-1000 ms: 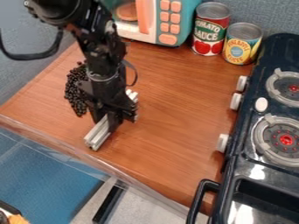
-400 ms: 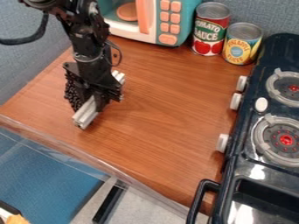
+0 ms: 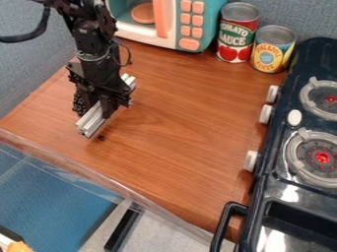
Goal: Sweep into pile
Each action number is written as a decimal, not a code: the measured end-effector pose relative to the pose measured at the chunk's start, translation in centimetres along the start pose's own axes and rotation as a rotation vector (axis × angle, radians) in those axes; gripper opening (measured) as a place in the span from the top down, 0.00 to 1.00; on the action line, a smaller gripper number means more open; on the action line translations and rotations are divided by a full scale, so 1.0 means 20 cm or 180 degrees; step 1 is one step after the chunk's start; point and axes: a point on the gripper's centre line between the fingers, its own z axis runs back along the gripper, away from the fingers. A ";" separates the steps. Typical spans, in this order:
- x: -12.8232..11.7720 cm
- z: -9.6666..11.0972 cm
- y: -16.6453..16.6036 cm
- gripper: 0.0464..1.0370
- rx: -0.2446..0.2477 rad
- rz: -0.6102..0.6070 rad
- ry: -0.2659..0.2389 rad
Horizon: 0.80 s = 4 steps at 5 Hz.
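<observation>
Black beads (image 3: 78, 103) lie in a small heap at the left part of the table (image 3: 178, 118), partly hidden behind your gripper (image 3: 100, 102). Just beside them is the grey metal bar (image 3: 92, 120), your tool for sweeping. One stray bead (image 3: 101, 138) sits apart, just past the lower end of the bar, on its right side.

I judge that you are in the middle of the sweeping step: the bar is next to the beads and its long side faces them. For the next move, keep the bar low and push with small force toward the heap, so the beads gather and do not roll around its ends. After this, you will probably need to lift the bar, place it on the outer side of the stray bead and bring this one also to the pile. Be careful, the near edge of the table is not far, and a quick push can send beads there.

Your arm (image 3: 92, 37) comes from the upper left and hangs down steeply, leaning a little to the right toward its lower end. The gripper points down, closed around the middle part of the bar. The bar runs slantwise, from upper right to lower left, and seems to rest on the table.
</observation>
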 end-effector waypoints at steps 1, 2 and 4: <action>0.05 0.13 -0.04 0.68 -0.0098 0.0020 -0.0230; 0.10 0.21 -0.19 0.68 -0.0346 0.0104 -0.0269; 0.32 0.14 -0.34 0.68 -0.0254 0.1079 0.0240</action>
